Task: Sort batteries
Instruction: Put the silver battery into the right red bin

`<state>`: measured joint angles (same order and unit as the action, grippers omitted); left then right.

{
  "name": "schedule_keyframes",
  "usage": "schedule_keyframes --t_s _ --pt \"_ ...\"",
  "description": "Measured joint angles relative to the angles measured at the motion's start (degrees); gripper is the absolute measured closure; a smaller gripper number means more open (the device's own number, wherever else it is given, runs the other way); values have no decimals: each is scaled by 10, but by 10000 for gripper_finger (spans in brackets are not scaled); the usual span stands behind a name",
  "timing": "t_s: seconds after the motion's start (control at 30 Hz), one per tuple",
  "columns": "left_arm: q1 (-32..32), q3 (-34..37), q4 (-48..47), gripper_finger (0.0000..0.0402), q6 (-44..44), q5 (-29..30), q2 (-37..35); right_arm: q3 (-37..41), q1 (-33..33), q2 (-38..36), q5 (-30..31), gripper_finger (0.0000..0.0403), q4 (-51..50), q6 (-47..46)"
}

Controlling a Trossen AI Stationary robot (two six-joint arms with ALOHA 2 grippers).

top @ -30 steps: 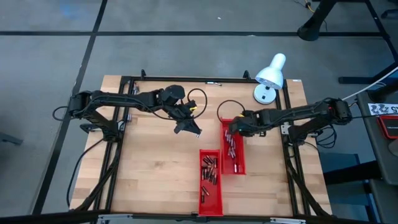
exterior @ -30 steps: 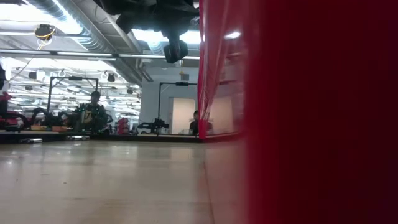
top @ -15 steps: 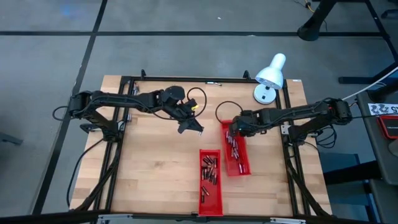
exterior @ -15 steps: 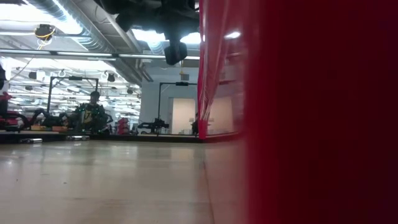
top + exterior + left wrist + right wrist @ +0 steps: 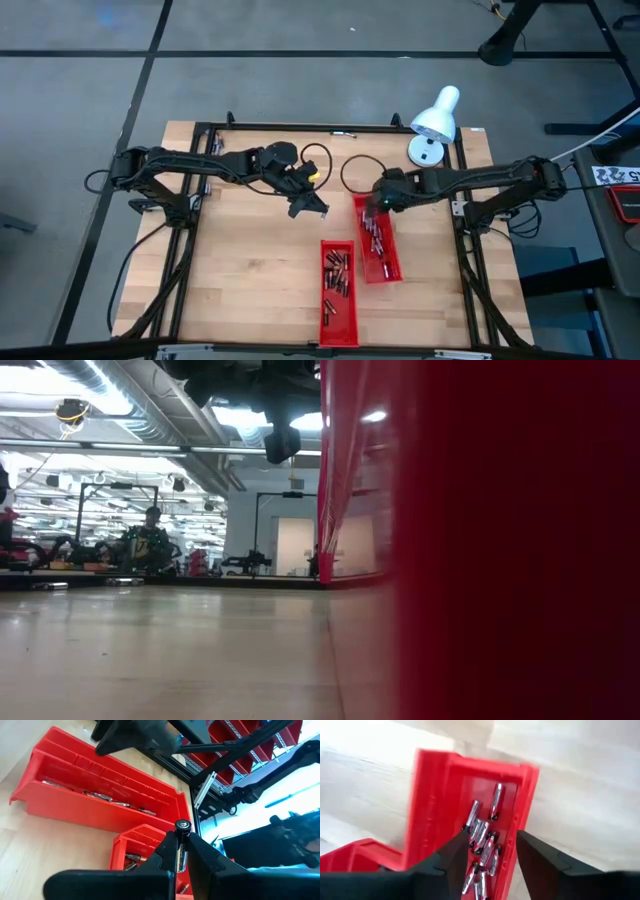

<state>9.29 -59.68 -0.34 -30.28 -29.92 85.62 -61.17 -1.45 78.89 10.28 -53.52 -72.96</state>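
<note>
Meanwhile — left gripper holds battery.

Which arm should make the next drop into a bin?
Left, probably. The left gripper is shut on a battery and hangs near the red trays. The right gripper is open and empty above the far end of its tray.

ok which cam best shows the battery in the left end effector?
Left wrist view: the battery stands clamped between the left end effector fingers, metal cap visible. In the high view the cell is too small to make out. The low and right wrist views don't show it.
</note>
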Motion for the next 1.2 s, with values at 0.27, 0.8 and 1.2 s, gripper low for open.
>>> schedule_keyframes --t_s 0.27,0.8,1.2 --pt "-2 0 4 389 -10 23 0 -92 0 -1 43 204 -86 49" --pt "-19 -103 137 389 -54 62 155 -145 -67 -138 189 193 -128 52" --pt "-40 -329 -105 389 119 177 316 -145 -109 -168 249 193 -132 47"
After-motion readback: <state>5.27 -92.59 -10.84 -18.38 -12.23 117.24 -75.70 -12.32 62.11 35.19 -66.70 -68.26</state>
